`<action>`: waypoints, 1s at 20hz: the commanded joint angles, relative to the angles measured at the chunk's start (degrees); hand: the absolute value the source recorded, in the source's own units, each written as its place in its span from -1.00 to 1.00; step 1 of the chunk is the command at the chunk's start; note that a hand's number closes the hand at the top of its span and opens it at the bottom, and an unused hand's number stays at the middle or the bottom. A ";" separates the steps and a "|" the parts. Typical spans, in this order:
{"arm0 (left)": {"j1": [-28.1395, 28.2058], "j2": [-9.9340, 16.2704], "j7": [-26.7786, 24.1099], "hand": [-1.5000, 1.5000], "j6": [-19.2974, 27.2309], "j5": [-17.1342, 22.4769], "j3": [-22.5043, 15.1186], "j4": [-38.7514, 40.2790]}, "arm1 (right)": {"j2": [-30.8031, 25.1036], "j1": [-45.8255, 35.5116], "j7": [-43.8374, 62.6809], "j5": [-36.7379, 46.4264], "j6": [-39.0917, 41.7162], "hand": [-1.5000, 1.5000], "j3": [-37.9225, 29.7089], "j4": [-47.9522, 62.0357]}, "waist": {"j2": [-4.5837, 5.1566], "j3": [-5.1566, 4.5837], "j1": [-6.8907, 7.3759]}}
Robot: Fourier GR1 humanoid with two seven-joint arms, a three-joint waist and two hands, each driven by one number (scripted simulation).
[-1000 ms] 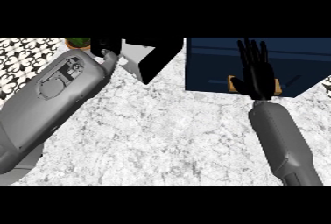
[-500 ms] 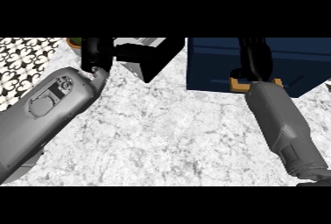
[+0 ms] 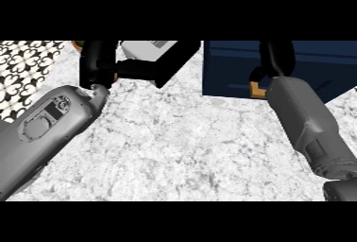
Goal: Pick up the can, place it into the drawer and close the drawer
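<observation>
The left hand (image 3: 97,64) is positioned at the far left edge of the white marbled bench (image 3: 188,142), its black fingers curled downward; whether anything is clamped in them cannot be told. The can cannot be clearly identified. The right hand (image 3: 276,59) is placed over the dark blue drawer (image 3: 230,68) at the far right corner; its finger state cannot be told.
</observation>
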 commanded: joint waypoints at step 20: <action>8.07 2.74 -1.32 -1.00 -1.83 -0.88 2.48 -5.74 | 6.40 -8.09 -20.88 -27.34 10.20 -1.00 -22.81 -1.99 | -0.37 0.35 -0.59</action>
